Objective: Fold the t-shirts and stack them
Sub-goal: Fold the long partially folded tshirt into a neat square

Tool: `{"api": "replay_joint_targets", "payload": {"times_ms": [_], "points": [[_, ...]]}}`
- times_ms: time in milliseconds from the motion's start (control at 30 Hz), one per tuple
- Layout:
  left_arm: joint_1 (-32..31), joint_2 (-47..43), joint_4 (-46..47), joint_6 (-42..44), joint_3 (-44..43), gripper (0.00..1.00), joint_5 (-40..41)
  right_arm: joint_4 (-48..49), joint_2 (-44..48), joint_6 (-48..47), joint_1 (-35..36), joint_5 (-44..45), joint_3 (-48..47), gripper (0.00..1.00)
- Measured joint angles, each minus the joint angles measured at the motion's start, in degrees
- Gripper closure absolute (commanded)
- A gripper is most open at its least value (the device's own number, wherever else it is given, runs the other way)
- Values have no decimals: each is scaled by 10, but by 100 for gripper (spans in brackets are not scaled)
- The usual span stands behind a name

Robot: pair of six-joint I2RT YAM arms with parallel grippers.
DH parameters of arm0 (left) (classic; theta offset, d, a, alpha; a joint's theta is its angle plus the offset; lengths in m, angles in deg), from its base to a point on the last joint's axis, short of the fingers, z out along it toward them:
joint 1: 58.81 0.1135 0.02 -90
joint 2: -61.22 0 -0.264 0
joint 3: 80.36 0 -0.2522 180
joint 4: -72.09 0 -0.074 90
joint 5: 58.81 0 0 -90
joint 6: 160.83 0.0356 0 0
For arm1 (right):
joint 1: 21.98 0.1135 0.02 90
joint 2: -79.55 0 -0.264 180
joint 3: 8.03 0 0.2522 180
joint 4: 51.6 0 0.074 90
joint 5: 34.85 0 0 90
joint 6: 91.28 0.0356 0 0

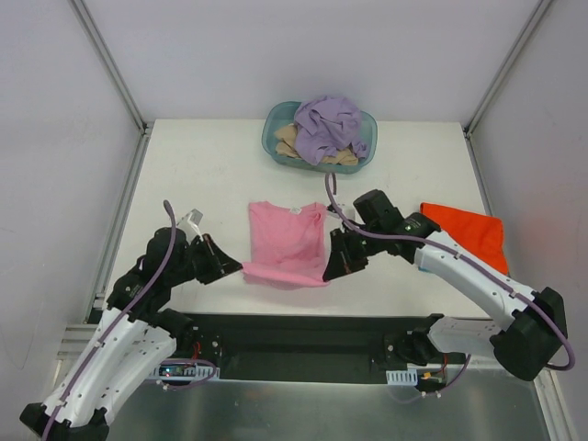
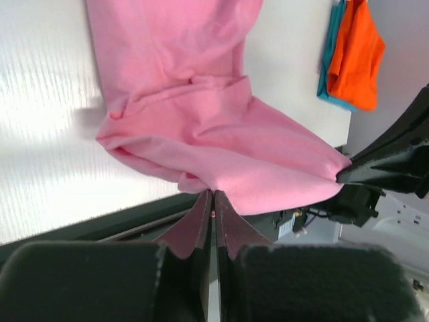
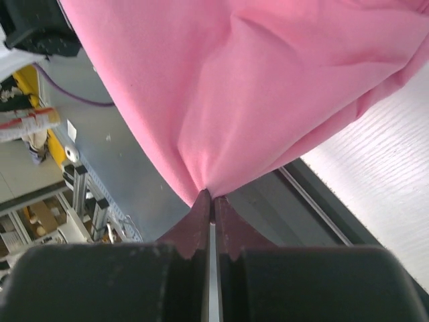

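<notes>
Left gripper (image 1: pixel 239 267) and right gripper (image 1: pixel 329 272) pinch near corners of the pink t-shirt (image 1: pixel 287 239). Either thin grip could slip, skewing the fold.

The pink t-shirt (image 1: pixel 287 241) spans the middle of the table (image 1: pixel 193 165) right before me. I have bare tabletop to pass over on my left and between shirt and basket (image 1: pixel 269 140). On my right the orange-red t-shirt (image 1: pixel 467 231) lies out of the way.

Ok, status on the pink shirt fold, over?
Left gripper shut on pink t-shirt near corner. Right gripper shut on its other near corner. Near edge lifted. Nothing blocking.
</notes>
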Motion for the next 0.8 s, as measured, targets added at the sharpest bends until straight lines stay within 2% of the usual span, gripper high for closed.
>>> {"api": "replay_joint_targets", "payload": {"times_ms": [200, 433, 800], "points": [[0, 66, 58, 11, -9, 100, 39, 18, -18, 4, -38, -1, -19, 99], [4, 163, 101, 41, -63, 100, 84, 27, -58, 4, -84, 0, -65, 99], [84, 344, 172, 87, -145, 100, 53, 45, -157, 4, -144, -19, -147, 99]]}}
